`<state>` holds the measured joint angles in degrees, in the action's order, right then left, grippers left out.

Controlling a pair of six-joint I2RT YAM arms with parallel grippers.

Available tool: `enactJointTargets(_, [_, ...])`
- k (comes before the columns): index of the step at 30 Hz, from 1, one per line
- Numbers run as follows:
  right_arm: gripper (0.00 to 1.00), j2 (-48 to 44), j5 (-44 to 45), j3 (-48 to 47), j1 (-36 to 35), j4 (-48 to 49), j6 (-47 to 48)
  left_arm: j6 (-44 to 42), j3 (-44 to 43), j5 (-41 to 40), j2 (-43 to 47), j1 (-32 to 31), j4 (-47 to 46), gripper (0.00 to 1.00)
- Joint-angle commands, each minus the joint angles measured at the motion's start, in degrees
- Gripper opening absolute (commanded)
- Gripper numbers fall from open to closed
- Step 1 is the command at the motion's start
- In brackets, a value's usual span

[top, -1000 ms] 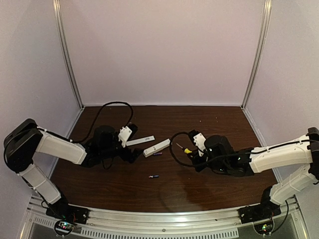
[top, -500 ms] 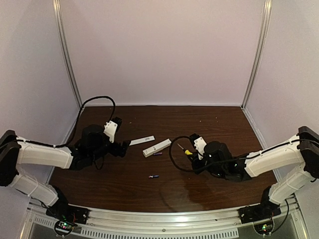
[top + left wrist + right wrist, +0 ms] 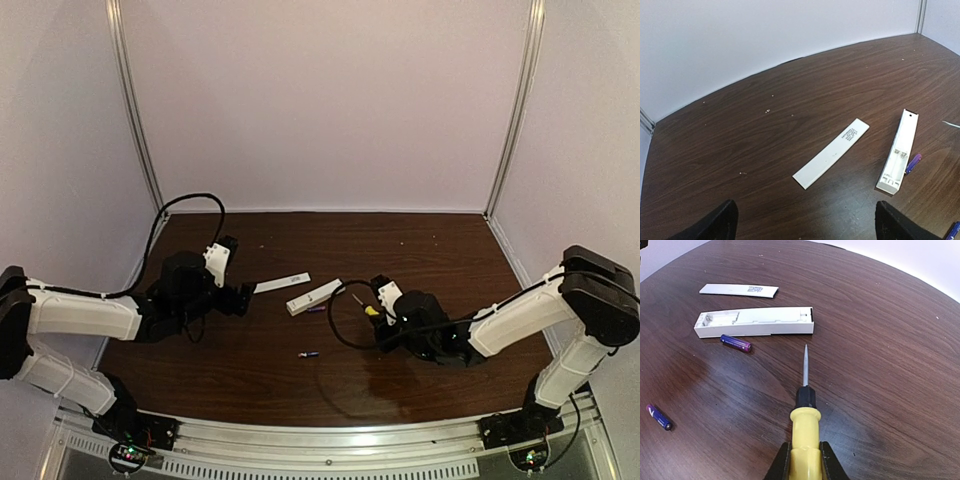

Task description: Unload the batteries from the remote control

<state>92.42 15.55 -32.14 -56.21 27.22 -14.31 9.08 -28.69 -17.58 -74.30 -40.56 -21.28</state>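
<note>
The white remote control [image 3: 314, 296] lies on the brown table with its battery bay open and empty, as the left wrist view [image 3: 899, 151] and the right wrist view [image 3: 754, 321] show. One purple battery [image 3: 316, 309] lies beside it [image 3: 736, 343] [image 3: 913, 163]. The other battery [image 3: 308, 354] lies nearer the front [image 3: 659, 417]. My left gripper [image 3: 243, 297] is open and empty, left of the remote [image 3: 807, 227]. My right gripper [image 3: 376, 316] is shut on the yellow-handled screwdriver [image 3: 806, 440], whose tip points at the remote from a short way off.
The flat white cover strip [image 3: 281, 284] lies just left of the remote, between it and my left gripper [image 3: 831, 152] [image 3: 739, 290]. White walls with metal corner posts close off the back and sides.
My left gripper has pulled back to the left, away from the remote. My right gripper has moved left toward the remote, still holding the screwdriver.
</note>
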Motion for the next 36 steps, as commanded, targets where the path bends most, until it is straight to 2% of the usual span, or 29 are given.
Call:
enactJointTargets(1, [0.00, 3.3, 0.9, -1.3, 0.2, 2.5, -1.6, 1.2, 0.4, 0.2, 1.4, 0.3, 0.7, 0.97])
enactJointTargets(5, [0.01, 6.2, -0.4, -2.3, 0.2, 2.3, -1.4, 1.3, 0.3, 0.6, 1.3, 0.3, 1.7, 0.97])
enactJointTargets(15, [0.15, 11.2, -1.5, -6.4, 0.3, -0.9, -1.1, 2.1, 0.3, 0.4, 1.3, 0.3, 2.6, 0.97])
enactJointTargets(19, [0.20, 11.7, -1.9, -6.7, 0.3, -1.8, -1.0, 2.3, 0.5, 0.3, 1.2, 0.3, 2.7, 0.97])
enactJointTargets(36, [0.32, 10.1, -4.2, -6.5, 0.4, -5.1, -1.6, 2.4, 0.8, -1.1, 1.9, 0.3, 2.7, 0.96])
